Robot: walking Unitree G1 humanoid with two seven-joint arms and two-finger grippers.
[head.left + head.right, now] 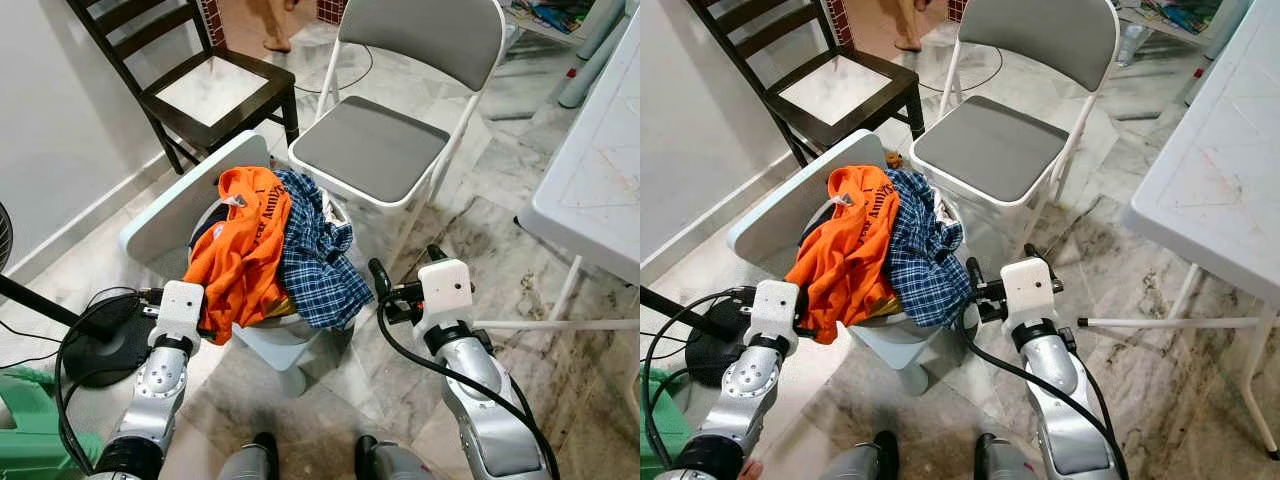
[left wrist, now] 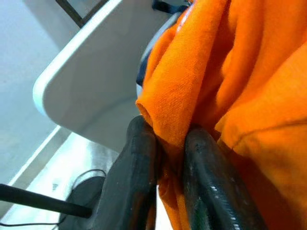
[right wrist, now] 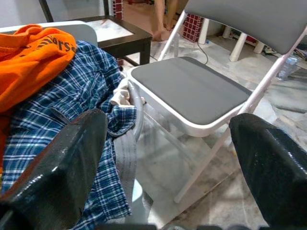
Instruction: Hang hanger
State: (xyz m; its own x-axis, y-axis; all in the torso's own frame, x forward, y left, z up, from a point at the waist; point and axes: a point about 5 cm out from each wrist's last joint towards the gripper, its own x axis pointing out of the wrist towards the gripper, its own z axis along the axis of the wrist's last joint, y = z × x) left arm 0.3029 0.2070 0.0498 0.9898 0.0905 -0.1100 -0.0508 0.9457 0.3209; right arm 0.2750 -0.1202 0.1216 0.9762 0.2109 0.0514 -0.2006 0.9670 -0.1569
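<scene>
No hanger can be made out among the clothes, so where the task's thing lies cannot be told. What is being handled is an orange shirt [image 1: 240,245] with dark lettering, draped over the rim of a laundry basket [image 1: 275,340] that stands on a pale plastic chair. The left gripper [image 2: 165,158] is clamped on a fold of this orange cloth at the shirt's lower left edge: in the left wrist view the two black fingers [image 2: 139,163] press the fabric between them.

Just beside the orange shirt, touching it and hanging over the same rim, is a blue plaid shirt [image 1: 315,255]. The right gripper [image 1: 385,290] hovers close to the plaid shirt's right edge with its fingers spread wide apart, holding nothing; the right wrist view shows the two fingertips [image 3: 67,158] far from each other, with the plaid cloth and a chair seat between them.

Behind the basket rises the plastic chair's backrest. Past that stands a grey folding chair [image 1: 375,145] with white legs, and to its left a dark wooden chair [image 1: 200,80]. A white table [image 1: 600,180] sits at the right. On the floor at the left is a black round stand base [image 1: 100,345] with cables.
</scene>
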